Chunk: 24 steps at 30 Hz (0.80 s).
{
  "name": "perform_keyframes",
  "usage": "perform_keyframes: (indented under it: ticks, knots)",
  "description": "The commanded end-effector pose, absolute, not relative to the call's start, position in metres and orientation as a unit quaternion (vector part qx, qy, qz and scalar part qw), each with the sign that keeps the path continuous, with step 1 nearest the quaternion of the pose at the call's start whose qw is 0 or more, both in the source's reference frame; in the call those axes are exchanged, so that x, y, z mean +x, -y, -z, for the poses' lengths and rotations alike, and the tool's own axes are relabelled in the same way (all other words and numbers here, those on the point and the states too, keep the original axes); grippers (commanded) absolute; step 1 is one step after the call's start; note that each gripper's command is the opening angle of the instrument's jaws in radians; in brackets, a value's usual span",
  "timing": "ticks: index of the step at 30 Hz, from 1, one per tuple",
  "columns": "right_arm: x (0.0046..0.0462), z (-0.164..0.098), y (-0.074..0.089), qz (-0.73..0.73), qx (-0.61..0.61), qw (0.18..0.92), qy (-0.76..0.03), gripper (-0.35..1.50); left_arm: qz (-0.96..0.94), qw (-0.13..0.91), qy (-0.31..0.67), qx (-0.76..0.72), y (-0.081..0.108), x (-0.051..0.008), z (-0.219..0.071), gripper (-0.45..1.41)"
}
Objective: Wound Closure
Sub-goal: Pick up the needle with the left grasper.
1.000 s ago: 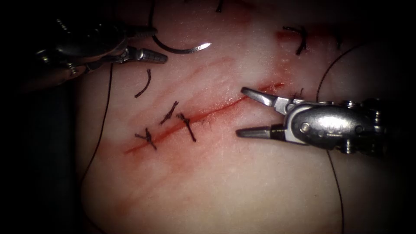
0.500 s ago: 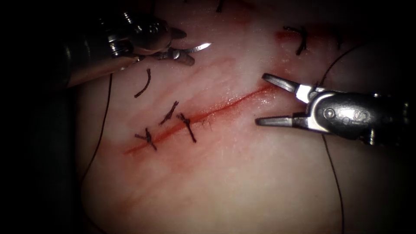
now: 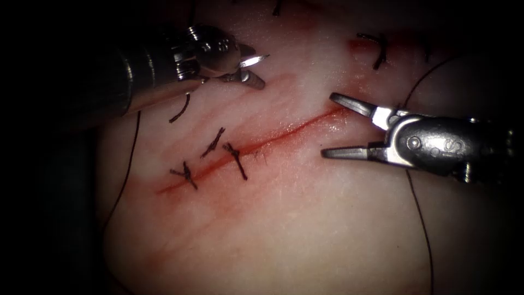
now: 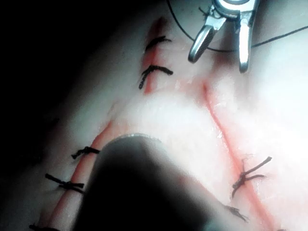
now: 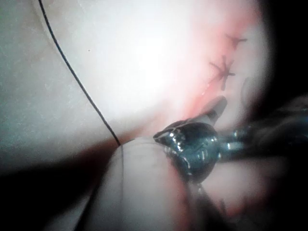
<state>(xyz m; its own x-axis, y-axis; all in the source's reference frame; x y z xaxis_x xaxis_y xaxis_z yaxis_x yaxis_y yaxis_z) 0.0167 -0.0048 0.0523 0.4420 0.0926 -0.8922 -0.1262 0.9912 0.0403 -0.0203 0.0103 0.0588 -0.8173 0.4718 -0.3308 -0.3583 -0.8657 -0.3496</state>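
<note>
The tissue (image 3: 305, 218) bears a slanted red cut (image 3: 273, 139) with two stitches (image 3: 236, 160) across its left part. Up and left of the cut, the curved needle lies on the tissue with its tip (image 3: 258, 58) showing. My left tool (image 3: 252, 66) is over the needle. Its jaws are open, one on either side of the needle just behind the tip. My right tool (image 3: 329, 125) is open at the cut's right end and holds nothing. It appears again in the left wrist view as the right tool (image 4: 219, 45), jaws apart, above the cut (image 4: 224, 132).
Dark thread runs down the tissue's left side (image 3: 128, 158) and past the right tool (image 3: 420, 218); the thread (image 5: 77, 84) also crosses the right wrist view. Cut ends of thread (image 3: 180, 109) lie below the left tool. More stitches (image 3: 377, 49) sit at the upper right.
My left tool moved right along the needle, from its rear to just behind the tip; the needle stayed put. My right tool drew back to the right, then held still.
</note>
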Motion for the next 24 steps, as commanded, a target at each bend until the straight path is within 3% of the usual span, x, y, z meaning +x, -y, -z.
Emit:
perform_keyframes:
  ticks: [1, 5, 7, 8, 11, 15, 24]
  knots:
    - [0.0174, -0.053, 0.005, -0.063, -0.017, 0.848, -0.525, 1.18, -0.945, 0.217, 0.135, -0.202, -0.011, -0.0206, -0.060, 0.67]
    - [0.0174, -0.053, 0.005, -0.064, -0.017, 0.848, -0.525, 1.18, -0.946, 0.216, 0.134, -0.203, -0.011, -0.0205, -0.060, 0.62]
    - [0.0174, -0.053, 0.005, -0.064, -0.017, 0.848, -0.525, 1.18, -0.946, 0.216, 0.134, -0.203, -0.011, -0.0205, -0.060, 0.21]
    - [0.0174, -0.053, 0.005, -0.064, -0.017, 0.848, -0.525, 1.16, -0.947, 0.204, 0.137, -0.206, -0.011, -0.0205, -0.060, -0.33]
    - [0.0174, -0.053, 0.005, -0.064, -0.017, 0.848, -0.525, 1.16, -0.951, 0.170, 0.141, -0.216, -0.011, -0.0206, -0.059, -0.35]
    - [0.0171, -0.053, 0.005, -0.075, -0.009, 0.847, -0.526, 1.01, -0.951, 0.132, 0.108, -0.258, -0.012, -0.0208, -0.056, -0.35]
    - [0.0159, -0.053, 0.004, -0.201, 0.083, 0.819, -0.531, 0.83, -0.930, 0.027, -0.044, -0.363, -0.010, -0.0185, -0.049, -0.35]
